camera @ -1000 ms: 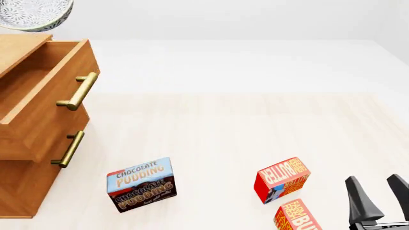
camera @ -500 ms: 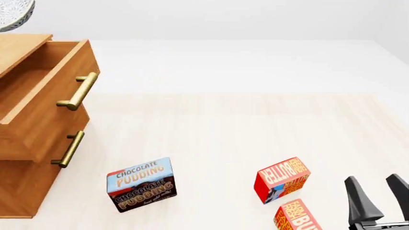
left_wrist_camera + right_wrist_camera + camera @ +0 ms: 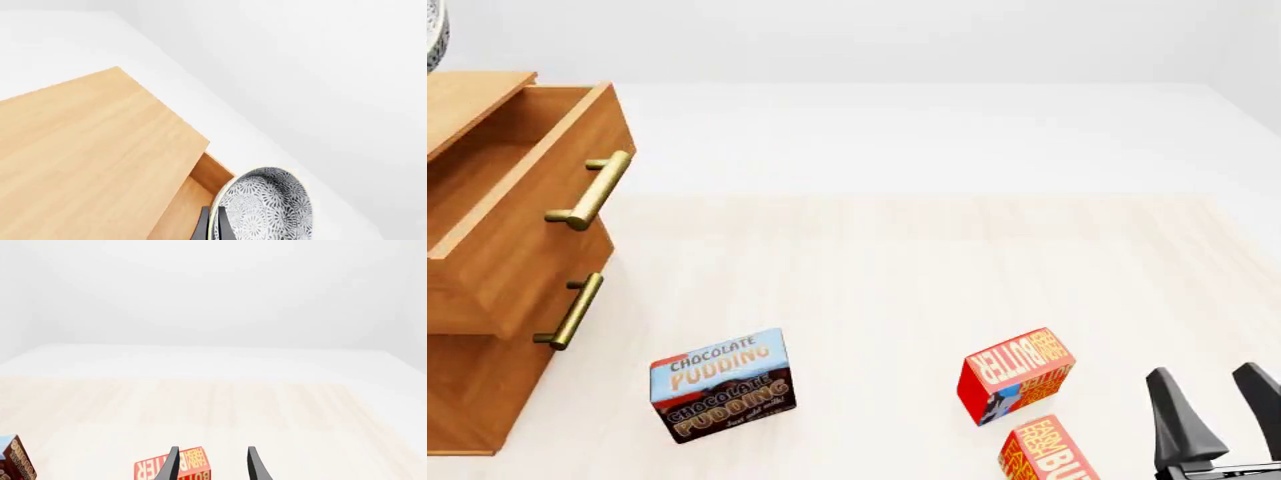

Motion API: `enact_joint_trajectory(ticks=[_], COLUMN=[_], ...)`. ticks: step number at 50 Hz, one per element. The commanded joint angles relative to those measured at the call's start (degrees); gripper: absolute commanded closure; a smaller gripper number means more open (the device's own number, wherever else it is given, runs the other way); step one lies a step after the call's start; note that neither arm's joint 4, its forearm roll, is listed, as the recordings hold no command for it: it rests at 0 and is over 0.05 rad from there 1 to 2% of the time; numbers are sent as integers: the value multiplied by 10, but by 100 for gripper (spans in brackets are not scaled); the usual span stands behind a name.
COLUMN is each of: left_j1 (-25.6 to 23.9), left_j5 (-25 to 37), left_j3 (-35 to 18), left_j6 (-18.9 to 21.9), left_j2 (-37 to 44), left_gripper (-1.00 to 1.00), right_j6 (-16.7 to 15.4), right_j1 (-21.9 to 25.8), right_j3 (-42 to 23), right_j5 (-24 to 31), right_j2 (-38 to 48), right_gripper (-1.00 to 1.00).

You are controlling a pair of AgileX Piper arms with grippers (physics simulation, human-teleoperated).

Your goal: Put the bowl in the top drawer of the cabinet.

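Bowl (image 3: pixel 433 35) has slid further left, nearly out of view.

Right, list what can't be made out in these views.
- Bowl: cut off by the left wrist view's lower edge; in the front view only a sliver shows at the top-left corner.
- Left gripper: only its fingertips show on the bowl's rim; the arm is out of the front view.
- Top drawer: its inside is cut by the front view's left edge.
- Lower butter box: cut by the bottom edge.

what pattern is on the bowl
Small dark dots on white bowl; clearest in the left wrist view.
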Motion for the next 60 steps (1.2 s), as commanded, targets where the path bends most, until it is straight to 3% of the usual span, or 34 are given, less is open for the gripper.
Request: enact_joint_trajectory(ticks=[1, 9, 10, 12, 16, 27, 34, 36, 37, 39, 41, 44, 46, 53, 60], left_j1=[12, 21, 39, 63, 68, 113, 108, 80, 105, 99, 75, 84, 73, 63, 80], left_j5=[-25, -30, -36, -36, -28, 29, 45, 58, 52, 55, 64, 62, 59, 48, 44], left_j3=[24, 23, 14, -4, -14, -64, -63, -54, -66, -64, -47, -52, -29, -6, -11], left_j6=[-68, -87, -110, -118, -118, -81, -54, -66, -58, -56, -90, -87, -125, -164, -164], left_j2=[-6, -11, -3, 11, 15, 83, 105, 103, 114, 113, 109, 111, 107, 100, 112], left_gripper=[100, 100, 100, 100, 100, 100, 100, 100, 100, 100, 100, 100, 100, 100, 100], right_j6=[0, 0, 0, 0, -1, -1, -1, -1, -1, -1, -2, -1, -1, -2, -2], right_j1=[0, -1, -1, -1, -1, 0, 0, 0, 1, 1, 1, 1, 1, 0, 3], right_j3=[0, 0, 0, 0, 0, 0, 0, 0, 0, 0, 0, 0, 0, 0, 0], right_j5=[1, 1, 1, 1, 1, 1, 1, 0, 0, 0, 0, 0, 0, 0, 0], right_j2=[0, 0, 0, 0, 0, 0, 0, 0, 0, 0, 0, 0, 0, 0, 0], right_gripper=[-100, -100, -100, -100, -100, -100, -100, -100, -100, -100, -100, -100, -100, -100, -100])
